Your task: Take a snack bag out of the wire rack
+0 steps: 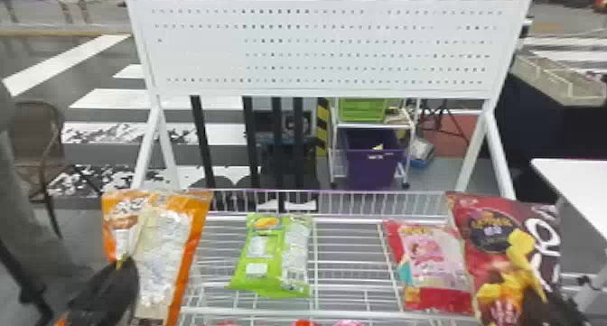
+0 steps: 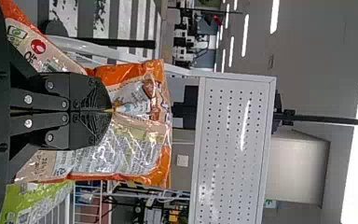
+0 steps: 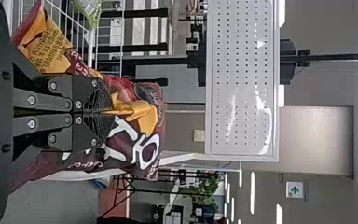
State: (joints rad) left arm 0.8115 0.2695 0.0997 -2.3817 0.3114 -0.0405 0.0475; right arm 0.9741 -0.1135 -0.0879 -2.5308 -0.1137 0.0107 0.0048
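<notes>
Claw, left (image 1: 123, 265), clamped on orange bag (image 1: 165, 244); claw, right (image 1: 547, 305), clamped on maroon bag (image 1: 490, 262).

A green crate (image 1: 362, 110) stands on the upper shelf of a white cart (image 1: 375, 126) — a purple bin (image 1: 372, 169) below its front edge — and a chair (image 1: 38, 122) well apart, leftward.
</notes>
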